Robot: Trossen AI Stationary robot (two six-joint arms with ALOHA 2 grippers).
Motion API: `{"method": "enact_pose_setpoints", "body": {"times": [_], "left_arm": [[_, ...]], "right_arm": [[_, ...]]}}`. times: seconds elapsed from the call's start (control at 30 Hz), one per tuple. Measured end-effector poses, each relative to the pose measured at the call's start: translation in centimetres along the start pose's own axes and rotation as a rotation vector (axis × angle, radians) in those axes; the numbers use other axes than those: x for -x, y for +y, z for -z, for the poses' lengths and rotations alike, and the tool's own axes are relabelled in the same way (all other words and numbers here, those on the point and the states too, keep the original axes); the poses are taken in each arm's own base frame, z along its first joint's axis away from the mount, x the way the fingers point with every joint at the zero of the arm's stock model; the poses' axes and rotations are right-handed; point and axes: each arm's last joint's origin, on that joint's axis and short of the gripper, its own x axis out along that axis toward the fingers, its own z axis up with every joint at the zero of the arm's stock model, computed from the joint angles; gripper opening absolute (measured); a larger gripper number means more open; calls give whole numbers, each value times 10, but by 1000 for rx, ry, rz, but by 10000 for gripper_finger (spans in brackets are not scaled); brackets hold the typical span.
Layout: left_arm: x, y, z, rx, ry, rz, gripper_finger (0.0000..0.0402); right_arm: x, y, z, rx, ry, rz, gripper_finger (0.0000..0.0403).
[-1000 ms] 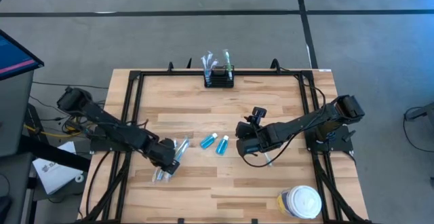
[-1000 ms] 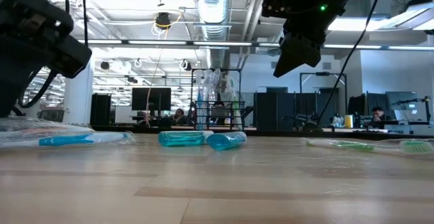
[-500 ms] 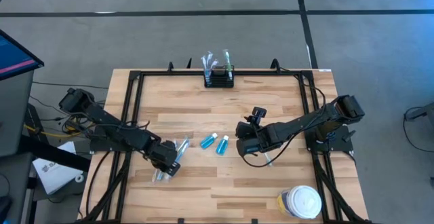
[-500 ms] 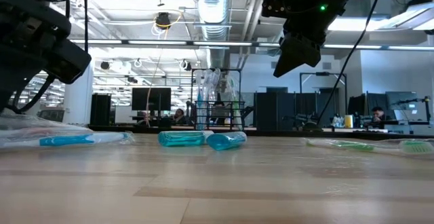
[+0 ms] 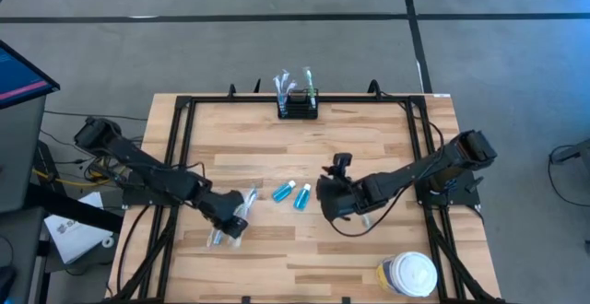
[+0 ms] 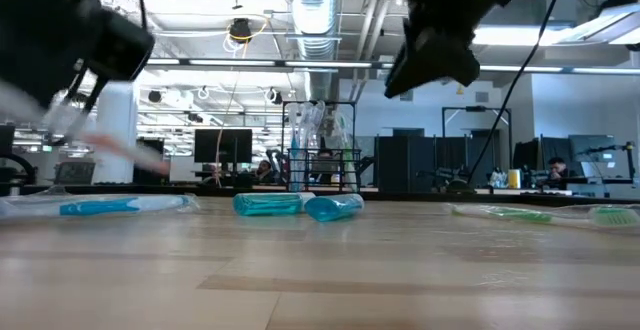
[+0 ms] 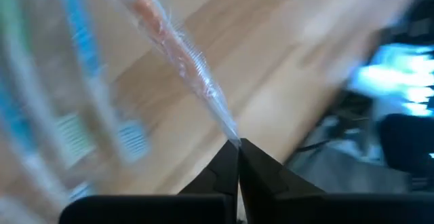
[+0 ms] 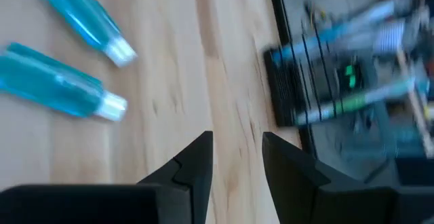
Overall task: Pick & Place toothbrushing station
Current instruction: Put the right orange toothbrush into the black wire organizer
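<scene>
**Caddy at the far edge, both grippers over mid-table**

The toothbrushing station [image 5: 299,107], a small black open-topped caddy, stands at the middle of the table's far edge, with wrapped toothbrushes upright in it; in the low view it appears as a wire-like frame [image 6: 322,158] behind the bottles. It lies well apart from both grippers.

The left gripper [image 5: 236,223] hangs over the table's left-centre area, its fingers [image 7: 224,173] pinched together on the tip of a wrapped orange toothbrush [image 7: 178,44] that slants away from them. Beside it on the wood lie further wrapped toothbrushes [image 5: 219,238], their number unclear.

The right gripper [image 5: 330,199] hovers above the table's centre, its fingers [image 8: 193,163] standing narrowly apart with nothing between them; the caddy [image 8: 319,88] shows beyond them in the right wrist view.

Two blue bottles [image 5: 292,193] lie side by side between the grippers. One green-headed toothbrush [image 6: 540,213] lies on the right side. One white-lidded jar [image 5: 407,274] stands at the near right edge.
</scene>
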Motion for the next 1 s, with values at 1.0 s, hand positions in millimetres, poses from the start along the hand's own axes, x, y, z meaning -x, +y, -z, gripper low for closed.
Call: {"method": "enact_pose_setpoints", "body": {"times": [1.0], "left_arm": [[44,-36,-48,-246,-315,464,0]], "right_arm": [[33,15,-50,194,-499,-109,118]]}}
